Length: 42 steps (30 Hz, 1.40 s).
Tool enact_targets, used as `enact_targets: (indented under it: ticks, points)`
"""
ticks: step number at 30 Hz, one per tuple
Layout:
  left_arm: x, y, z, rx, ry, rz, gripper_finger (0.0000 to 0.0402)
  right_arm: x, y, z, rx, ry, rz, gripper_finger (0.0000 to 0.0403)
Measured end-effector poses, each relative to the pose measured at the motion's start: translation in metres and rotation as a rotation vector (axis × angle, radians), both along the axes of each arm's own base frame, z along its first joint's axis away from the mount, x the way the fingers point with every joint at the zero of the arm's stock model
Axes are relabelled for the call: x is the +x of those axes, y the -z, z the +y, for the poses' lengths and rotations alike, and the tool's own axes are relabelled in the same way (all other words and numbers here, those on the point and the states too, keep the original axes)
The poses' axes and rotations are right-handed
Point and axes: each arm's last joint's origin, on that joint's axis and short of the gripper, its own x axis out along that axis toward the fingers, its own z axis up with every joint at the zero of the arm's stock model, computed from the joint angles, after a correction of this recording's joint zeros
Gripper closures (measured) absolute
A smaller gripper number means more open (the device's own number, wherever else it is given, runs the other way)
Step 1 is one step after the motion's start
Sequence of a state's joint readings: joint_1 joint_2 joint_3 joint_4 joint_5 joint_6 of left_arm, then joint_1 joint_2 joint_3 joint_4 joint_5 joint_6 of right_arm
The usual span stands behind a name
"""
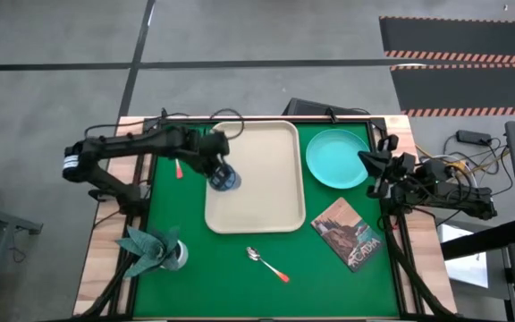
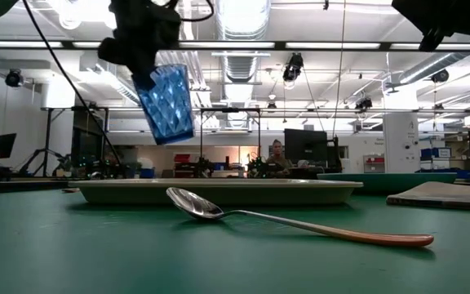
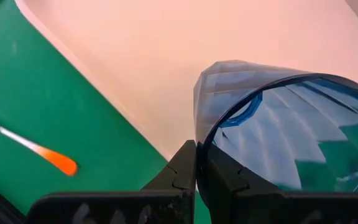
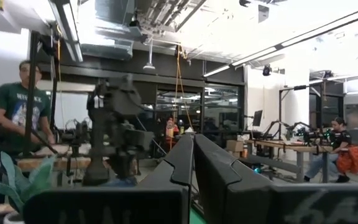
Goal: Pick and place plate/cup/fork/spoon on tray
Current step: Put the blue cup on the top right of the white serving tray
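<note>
While gripping the cup (image 1: 224, 177), left claw (image 1: 218, 166) hovers over the tray (image 1: 266, 152)

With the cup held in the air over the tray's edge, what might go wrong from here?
1. The left gripper pinches only the rim of the cup, which hangs tilted; it may slip or land askew and tip over.
2. It hangs over the left rim of the tray, so lowering here might catch the rim.
3. The fork lies on the table just left of the tray, under the arm, and may get knocked.
</note>
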<state>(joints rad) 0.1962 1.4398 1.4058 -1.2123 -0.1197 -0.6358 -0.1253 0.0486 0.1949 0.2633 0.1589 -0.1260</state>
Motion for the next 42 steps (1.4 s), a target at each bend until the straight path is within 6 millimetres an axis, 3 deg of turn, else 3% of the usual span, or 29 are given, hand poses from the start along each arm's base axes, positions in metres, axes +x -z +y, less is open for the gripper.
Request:
enact_targets:
  ticks: [10, 19, 24, 32, 42]
  points:
    - [0.028, -0.012, 0.050, 0.100, 0.086, 0.008, 0.0401, 0.000, -0.004, 0.000, 0.024, -0.009, 0.033, 0.0394]
    - [0.048, 0.012, 0.105, 0.105, 0.155, 0.109, 0.0401, 0.000, -0.004, 0.000, 0.045, -0.017, 0.034, 0.0394]
    - [0.040, 0.021, 0.133, 0.038, 0.115, 0.106, 0.0401, -0.001, -0.006, 0.000, 0.049, -0.017, 0.061, 0.0394]
    - [0.012, 0.022, 0.168, 0.007, -0.009, 0.121, 0.0401, -0.002, -0.007, 0.000, 0.053, -0.017, 0.080, 0.0394]
    - [-0.005, 0.020, 0.192, 0.008, -0.122, 0.101, 0.0401, -0.003, -0.010, 0.000, 0.054, -0.018, 0.073, 0.0394]
